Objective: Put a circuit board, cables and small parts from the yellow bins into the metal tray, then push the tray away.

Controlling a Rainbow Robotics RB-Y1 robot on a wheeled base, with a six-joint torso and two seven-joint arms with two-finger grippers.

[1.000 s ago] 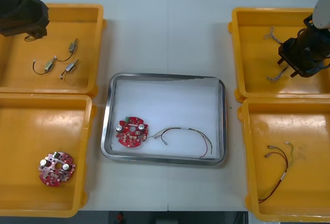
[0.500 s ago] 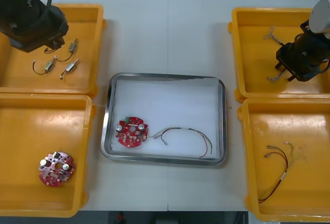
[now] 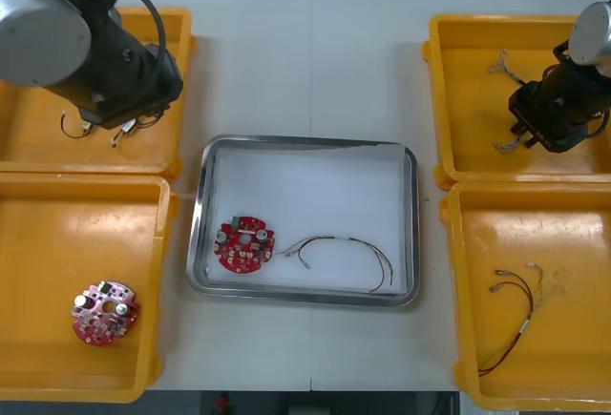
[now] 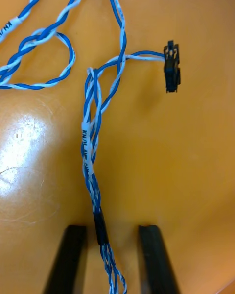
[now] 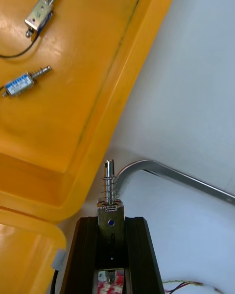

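Left of the metal tray [image 3: 305,141], on its near side, a yellow bin [image 3: 57,234] holds a round red circuit board [image 3: 104,312]. Left of the tray's far corner, the left gripper [image 5: 111,225] hangs by the rim of the far-left yellow bin [image 5: 98,78]. Its jaws pinch a small metal part [image 5: 110,203], whose spring end sticks out past the fingertips toward the tray's far-left corner. Three more small metal parts [image 5: 40,13] lie on that bin's floor.

Inside the tray, a second circuit board [image 3: 244,243] lies at its near-left, with a red and yellow cable [image 3: 344,248] curving just right of it.

Right of the tray's far side, the right gripper [image 4: 110,230] is low in the far-right yellow bin [image 3: 458,81]. Its jaws are spread, and a twisted blue and white cable [image 4: 90,142] runs between them, nearer one finger and touching neither. Its black connector [image 4: 171,73] lies beyond the fingertips.
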